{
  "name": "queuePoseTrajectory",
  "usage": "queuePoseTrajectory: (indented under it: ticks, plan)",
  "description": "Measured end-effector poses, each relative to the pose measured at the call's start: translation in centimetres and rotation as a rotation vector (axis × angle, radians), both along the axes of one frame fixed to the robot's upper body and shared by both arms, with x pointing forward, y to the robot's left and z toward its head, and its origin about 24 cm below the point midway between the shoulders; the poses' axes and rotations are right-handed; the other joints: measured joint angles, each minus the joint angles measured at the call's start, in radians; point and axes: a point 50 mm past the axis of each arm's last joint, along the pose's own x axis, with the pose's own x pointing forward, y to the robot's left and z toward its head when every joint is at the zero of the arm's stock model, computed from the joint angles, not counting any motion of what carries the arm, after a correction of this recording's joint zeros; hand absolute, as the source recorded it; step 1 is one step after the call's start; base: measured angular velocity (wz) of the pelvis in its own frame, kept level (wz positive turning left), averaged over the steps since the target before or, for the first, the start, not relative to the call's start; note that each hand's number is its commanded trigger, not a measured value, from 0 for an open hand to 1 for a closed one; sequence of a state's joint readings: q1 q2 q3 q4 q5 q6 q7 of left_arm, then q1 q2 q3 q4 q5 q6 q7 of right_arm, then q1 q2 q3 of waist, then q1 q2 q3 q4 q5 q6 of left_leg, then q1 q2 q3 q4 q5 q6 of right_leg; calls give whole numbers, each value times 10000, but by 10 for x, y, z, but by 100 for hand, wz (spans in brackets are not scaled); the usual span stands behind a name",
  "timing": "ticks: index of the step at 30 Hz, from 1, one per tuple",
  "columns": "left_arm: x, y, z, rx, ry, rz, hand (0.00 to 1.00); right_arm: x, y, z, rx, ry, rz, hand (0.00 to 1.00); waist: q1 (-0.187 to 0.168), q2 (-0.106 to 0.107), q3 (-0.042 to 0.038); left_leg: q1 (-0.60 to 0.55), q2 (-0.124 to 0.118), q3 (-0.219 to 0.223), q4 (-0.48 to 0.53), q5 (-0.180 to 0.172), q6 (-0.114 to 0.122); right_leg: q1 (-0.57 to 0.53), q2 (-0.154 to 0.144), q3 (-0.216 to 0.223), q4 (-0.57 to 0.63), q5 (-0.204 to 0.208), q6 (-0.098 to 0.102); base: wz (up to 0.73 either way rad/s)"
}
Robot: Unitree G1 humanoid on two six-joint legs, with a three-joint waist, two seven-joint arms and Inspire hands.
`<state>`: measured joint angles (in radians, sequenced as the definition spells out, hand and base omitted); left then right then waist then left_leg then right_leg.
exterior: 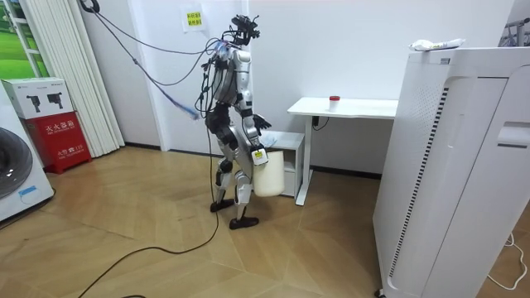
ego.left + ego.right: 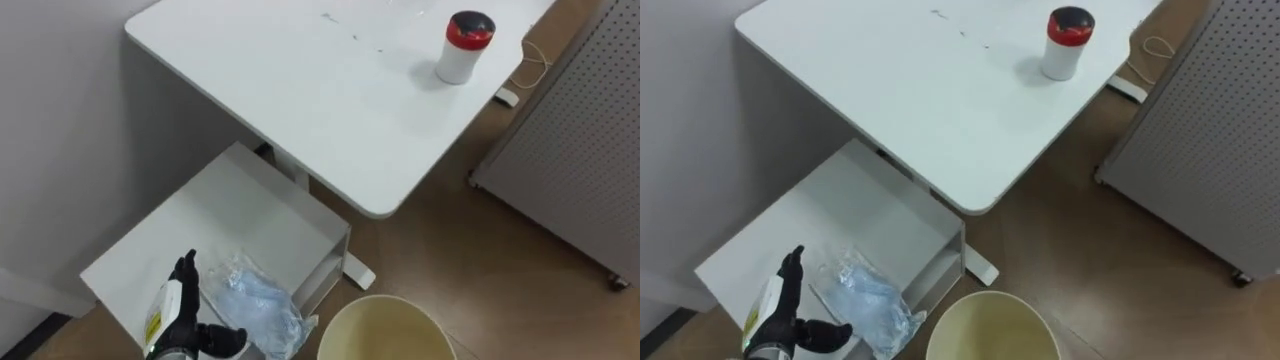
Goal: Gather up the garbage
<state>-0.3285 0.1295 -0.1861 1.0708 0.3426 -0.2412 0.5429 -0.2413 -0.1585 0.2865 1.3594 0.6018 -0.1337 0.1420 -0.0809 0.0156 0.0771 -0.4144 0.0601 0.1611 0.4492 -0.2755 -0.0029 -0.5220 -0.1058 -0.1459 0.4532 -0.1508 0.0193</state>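
A crumpled clear plastic bag (image 2: 255,305) lies on the near end of a low white cabinet (image 2: 230,210). My left hand (image 2: 180,310) rests just left of the bag, open, fingers straight and thumb reaching toward the plastic. A cream bucket (image 2: 385,330) hangs below and right of the cabinet, its mouth upward and nothing inside. In the room view the bucket (image 1: 267,172) is off the floor at my hip, with my right hand (image 1: 257,154) at its rim. I stand facing the cabinet and the desk.
A white desk (image 2: 300,80) overhangs the cabinet's far end and carries a white canister with a red lid (image 2: 465,45). A perforated white panel (image 2: 590,130) stands on the right, with wooden floor between. A tall white appliance (image 1: 447,165) fills the room view's right.
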Motion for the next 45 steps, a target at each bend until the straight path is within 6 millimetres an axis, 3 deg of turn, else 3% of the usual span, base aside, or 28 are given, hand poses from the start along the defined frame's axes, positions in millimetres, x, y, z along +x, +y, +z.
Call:
queuePoseTrajectory:
  ticks: [25, 30, 45]
  plan:
    - [15, -2, 8, 722, -66, -461, 0, 6, 0, 3, 23, -175, -341, 100, -393, 57, 34, -714, 77, 59, 371, -1, 1, -627, 33, 57, 60, 191, -63, -1]
    - [15, 0, 7, 1038, 186, -499, 0, 17, 0, 8, 67, -546, -372, 100, -571, 66, 75, -1332, 130, 87, 730, -3, 5, -1295, 9, 81, 480, 208, -104, 0]
    - [23, 1, 10, 1778, 471, -769, 0, 20, -1, 10, 711, -812, -1445, 100, -1090, 4, 137, -2722, 322, 146, 1900, -185, 120, -2487, 28, 129, 1242, 274, -254, 0]
